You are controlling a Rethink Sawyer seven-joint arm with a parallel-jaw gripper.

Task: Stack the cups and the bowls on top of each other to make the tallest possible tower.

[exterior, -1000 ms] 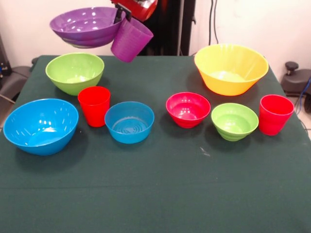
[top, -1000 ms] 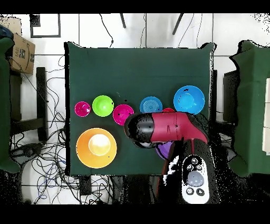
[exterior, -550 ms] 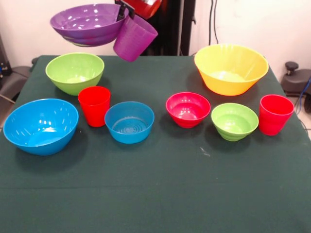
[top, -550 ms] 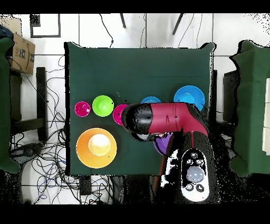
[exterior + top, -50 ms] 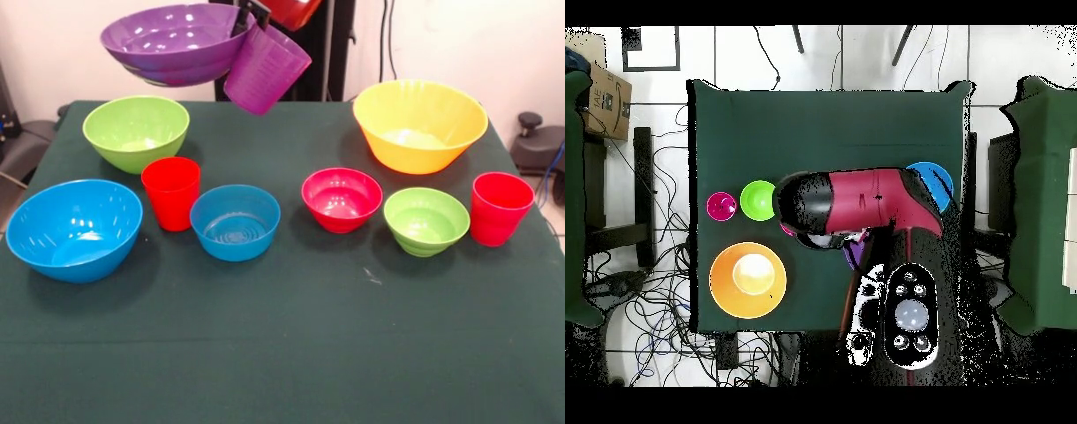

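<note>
Purple pair aloft, nothing stacked yet.
Left to right on the worktop (image 5: 282,353), every piece stands alone: large blue bowl (image 5: 74,228), green bowl (image 5: 136,131), red cup (image 5: 170,192), then the rest. Overhead, the end effector (image 5: 251,18) clamps the purple bowl (image 5: 173,42) and purple cup (image 5: 265,68) together; no tower begun.

Desk (image 5: 291,353) in dark green cloth carrying two red cups (image 5: 171,192), yellow bowl (image 5: 420,124), two green bowls (image 5: 136,131), two blue bowls (image 5: 74,229), pink bowl (image 5: 342,200)
</note>
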